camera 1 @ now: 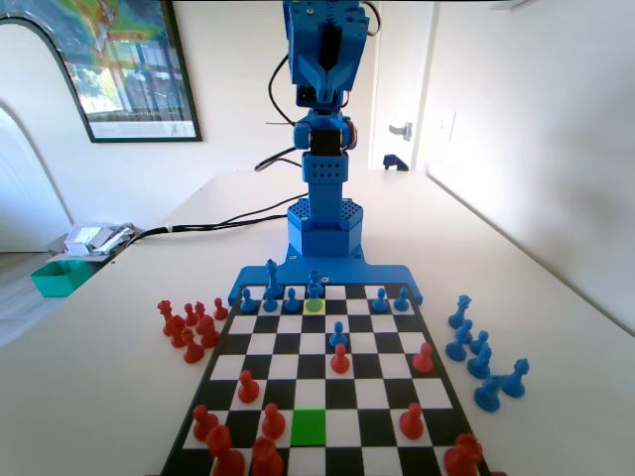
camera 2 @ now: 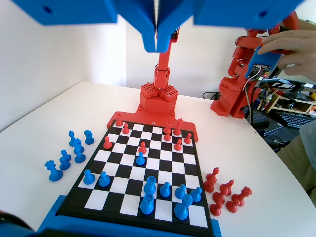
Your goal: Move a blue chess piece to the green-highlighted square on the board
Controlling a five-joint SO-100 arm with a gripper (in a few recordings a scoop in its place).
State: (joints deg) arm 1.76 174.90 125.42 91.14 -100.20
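As the blue arm stood raised at the far end of the table in the fixed view, a green bin sat at the far left, beyond the table's edge. A cluster of red pieces lay off the board's left side.

On the board, more red pieces stood in the near rows and blue ones in the far rows by the arm's base. The blue chess piece, short with a broad top, stood upright at the far edge of the yellow square, in line with the arm's column. Whether its base rested on that square or on the one just behind could not be told.

A blue pawn and a red pawn stood one behind the other near mid-board. The green-highlighted square lay bare in the second row from the near edge, between a red piece to its left and another well to its right. It was well apart from the blue chess piece.

A loose group of blue pieces lay off the board's right side.

Seen from the wrist, the gripper hung high above the board, its jaws pressed together and holding nothing.
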